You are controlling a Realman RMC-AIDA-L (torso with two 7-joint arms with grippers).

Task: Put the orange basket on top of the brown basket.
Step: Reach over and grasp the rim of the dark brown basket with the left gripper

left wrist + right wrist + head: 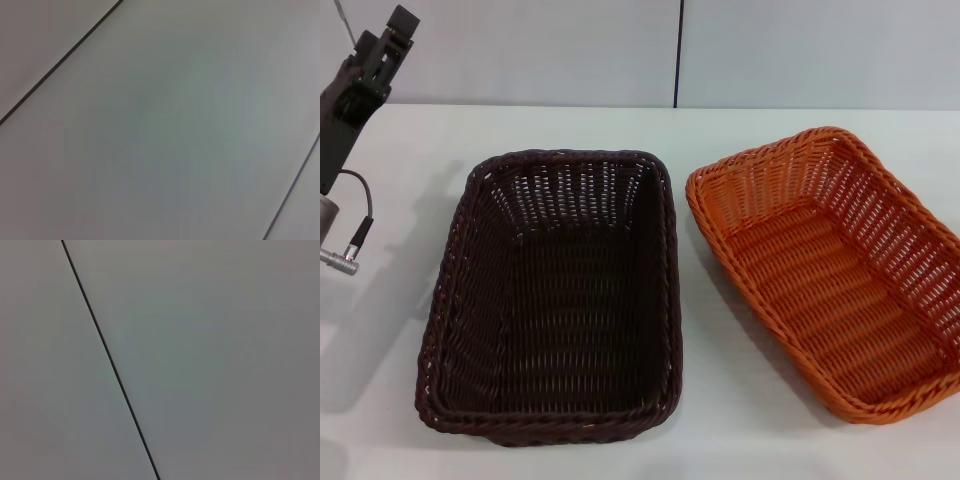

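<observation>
On the white desk [740, 430], the brown basket [555, 300] sits nearest, left of centre. Just beside it to the right, apart from it and angled, lies the orange basket [830, 270]. Farther back at the left edge, the left tool [382, 45] is raised above the desk, holding nothing; how far it is open cannot be told. The right tool is out of sight.

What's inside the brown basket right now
Nothing: the brown basket shows only its bare woven floor. The orange basket sits beside it on the table, apart. What lies under the baskets is hidden.
</observation>
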